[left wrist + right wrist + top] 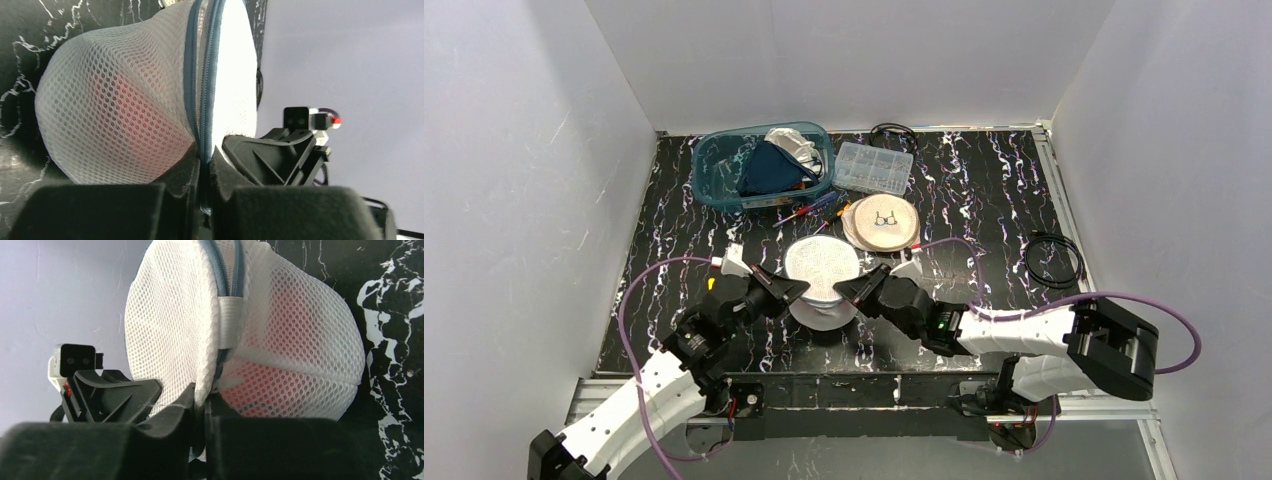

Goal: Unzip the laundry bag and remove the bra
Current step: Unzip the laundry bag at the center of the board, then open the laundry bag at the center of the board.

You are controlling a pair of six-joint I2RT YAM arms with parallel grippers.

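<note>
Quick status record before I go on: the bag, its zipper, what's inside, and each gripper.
bag: white mesh laundry bag, gripped from both sides
zipper: looks open along the visible stretch
contents: red fabric shows through the mesh, inside
left gripper: shut on the zipper seam
right gripper: pinching the bag's edge by the zipper

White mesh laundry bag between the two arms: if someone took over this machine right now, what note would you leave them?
Left pincer: shut on the white mesh dome-shaped laundry bag, at its zipper seam.
Right pincer: shut on the bag's edge by the zipper.
Bag: held between both arms over the black marbled table; a red garment, likely the bra, shows through the mesh.
Done: bag gripped.
Left: grey-blue zipper looks open; remove bra.
</note>
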